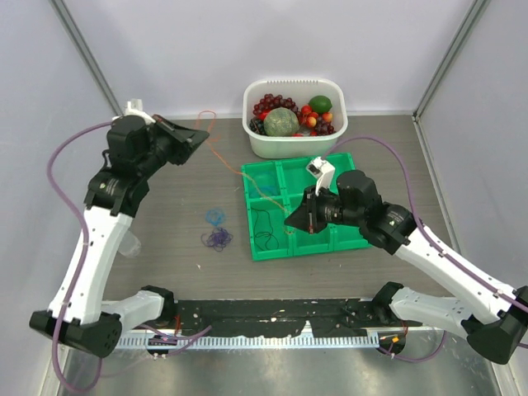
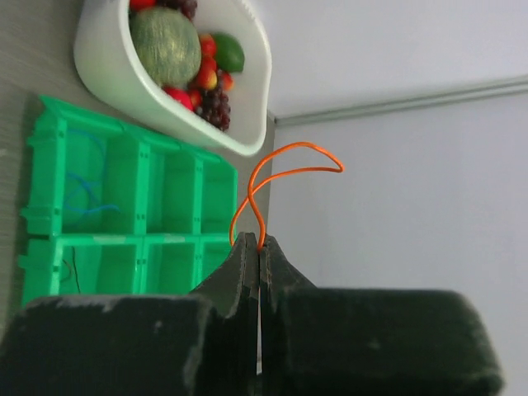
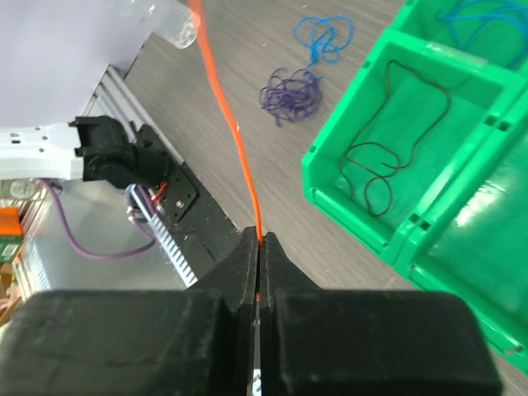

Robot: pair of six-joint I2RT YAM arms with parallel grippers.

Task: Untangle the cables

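An orange-red cable (image 1: 233, 162) stretches through the air between my two grippers. My left gripper (image 1: 200, 135) is raised at the back left and shut on one end; a loop of the cable (image 2: 285, 173) sticks out past its tips (image 2: 259, 241). My right gripper (image 1: 290, 221) is over the green tray's front and shut on the other end (image 3: 239, 157). A black cable (image 1: 264, 228) lies in the tray's front left compartment (image 3: 388, 157). A blue cable (image 1: 214, 218) and a purple clump (image 1: 218, 239) lie on the table left of the tray.
The green compartment tray (image 1: 285, 170) sits mid-table, with a thin blue cord (image 2: 87, 194) in one compartment. A white tub (image 1: 330, 139) of toy fruit stands behind it. A clear plastic bottle (image 1: 130, 245) stands by the left arm. Enclosure walls stand on both sides.
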